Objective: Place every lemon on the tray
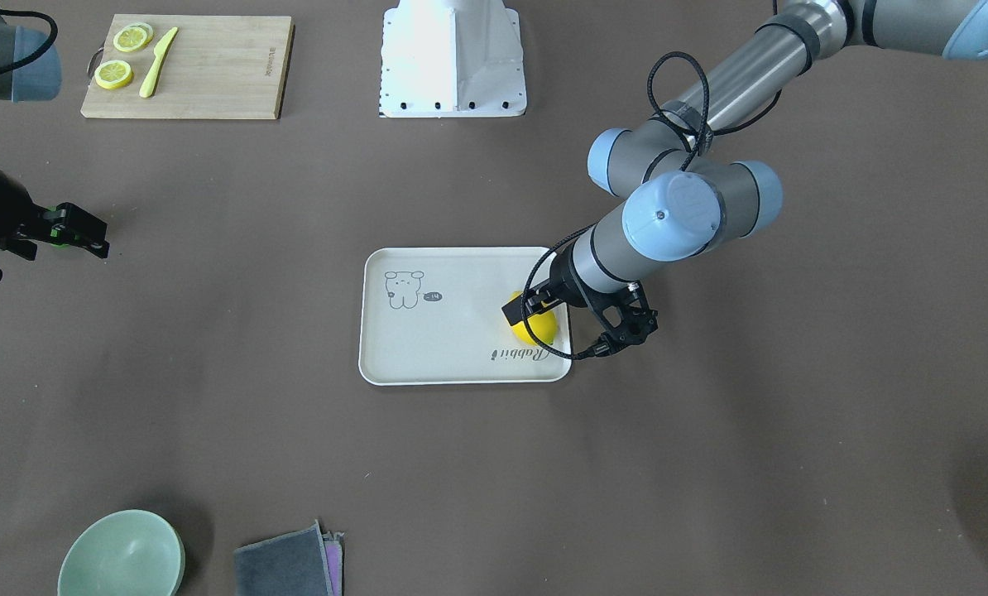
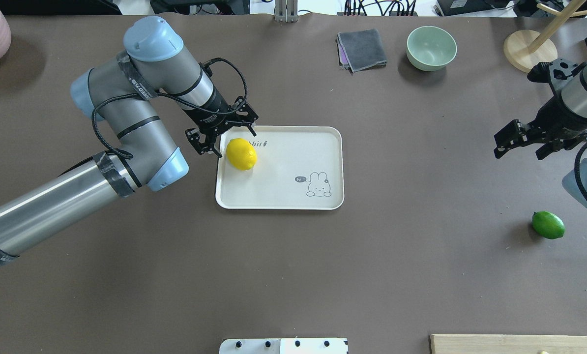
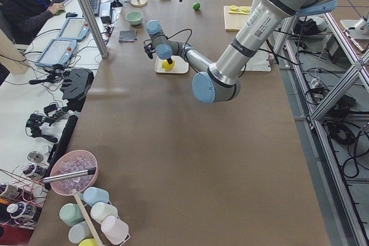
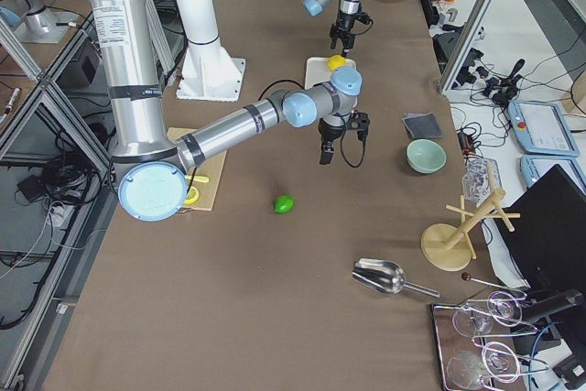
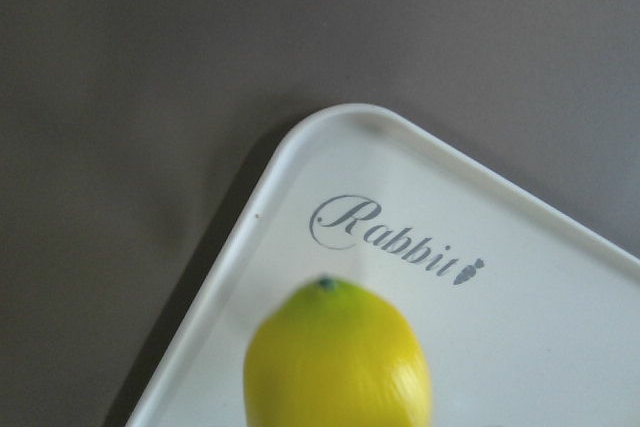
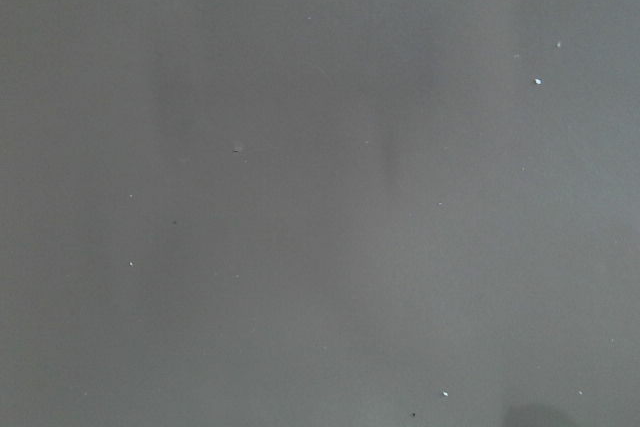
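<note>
1. Two lemons belong to this job, and they lie far apart. The yellow lemon (image 2: 241, 154) rests on the tray (image 2: 283, 196), in the tray's upper left corner in the overhead view. It is just below the "Rabbit" script and near the rim.
2. That corner is the one nearest the side the left arm comes in from. I judge the fruit sits there because it was the shortest reach, not by any choice of spot on the tray.
3. The left gripper (image 2: 235, 144) hangs over that same corner with its fingers spread wide. One finger is outside the tray's left rim and the other is over the top rim. The yellow lemon is below and between them, and neither finger appears to touch it. In the left wrist view the fruit fills the lower middle of the frame and no finger is pressed against it. It seems to lie under its own weight, so the wide spread reads as clearance for lifting away without nudging it.
4. The green lemon (image 2: 548, 224) lies on the bare table at the lower right of the overhead view, well apart from the tray. This half of the task is not yet done.
5. The right gripper (image 2: 519, 151) hovers at the right edge of the overhead view, above and a little left of the green lemon. It is clear of the fruit, its fingers are apart and it holds nothing. Its wrist camera shows only table surface, so the fruit is not under it. Open and empty, it looks placed to drop onto the green lemon.
</note>
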